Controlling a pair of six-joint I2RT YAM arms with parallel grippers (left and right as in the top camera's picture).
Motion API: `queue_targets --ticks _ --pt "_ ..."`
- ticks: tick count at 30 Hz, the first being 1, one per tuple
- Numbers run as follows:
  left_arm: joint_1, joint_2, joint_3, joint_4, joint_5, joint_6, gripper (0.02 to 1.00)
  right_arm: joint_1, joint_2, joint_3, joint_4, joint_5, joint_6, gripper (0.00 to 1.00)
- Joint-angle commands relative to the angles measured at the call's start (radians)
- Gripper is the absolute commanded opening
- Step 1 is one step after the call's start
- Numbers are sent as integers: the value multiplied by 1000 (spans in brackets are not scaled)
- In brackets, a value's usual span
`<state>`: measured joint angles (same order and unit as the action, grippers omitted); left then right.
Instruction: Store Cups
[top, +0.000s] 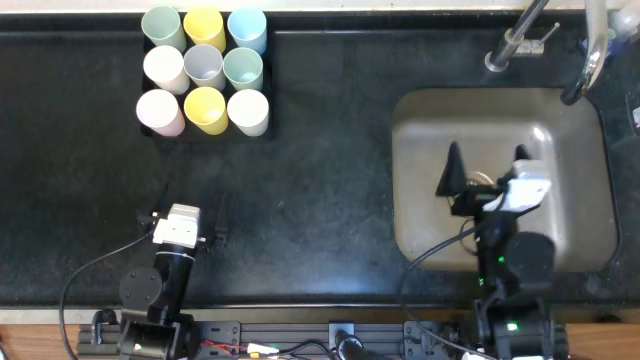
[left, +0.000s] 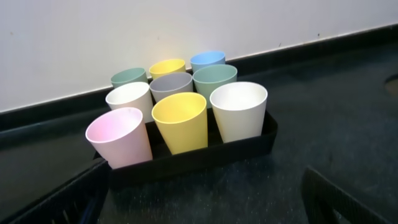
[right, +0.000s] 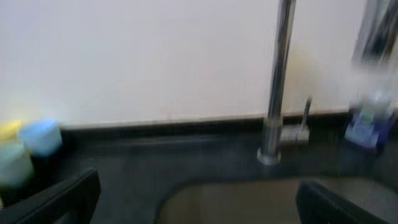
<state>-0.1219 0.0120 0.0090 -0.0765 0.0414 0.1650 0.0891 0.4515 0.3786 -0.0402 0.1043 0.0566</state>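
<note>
— Where to look for the cups (left: 171, 84)?
— Far left of the dark surface (top: 320, 200), up against the wall (left: 186, 31). Nine of them, upright and mouth-up, packed three by three in a black tray (left: 205, 160).
— Stored already, then?
— Seems so, judging by the full tray. Hard to say more.
— And the pincers?
— Left pincer (top: 190, 203): spread wide, pinching nothing, well short of the tray and facing it. Right pincer (top: 486, 165): spread too, empty, hanging over the sink (top: 420, 230), well apart from the cups, with the faucet (right: 278, 81) ahead.
— How to expect a cup to handle?
— Probably thin plastic: light, fairly stiff, unlikely to break. Smooth and tapered, though, so apt to slide in a squeeze.
— Where to take hold?
— At the rim, one finger inside and one outside. Packed too tightly for a grip round the body. Best to start with the near row: pink cup (left: 119, 135), yellow cup (left: 180, 121), white cup (left: 238, 111). Gentle pressure only, then straight up, or else risks dragging a neighbour along.
</note>
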Motion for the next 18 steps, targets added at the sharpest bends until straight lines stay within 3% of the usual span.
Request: queue_targets --ticks 1,10,14,18 --pt "7 -9 -1 -5 2 14 998 17 -73 -198 40 -7 -15 996" --pt "6 -9 -1 -5 2 14 1000 -9 -154 -370 116 -7 -15 998" --pt "6 -9 -1 -5 2 14 1000 -45 -336 -374 -31 -13 -15 998" --pt "7 -9 -1 -5 2 14 1000 -45 -401 -374 -32 -11 -15 996"
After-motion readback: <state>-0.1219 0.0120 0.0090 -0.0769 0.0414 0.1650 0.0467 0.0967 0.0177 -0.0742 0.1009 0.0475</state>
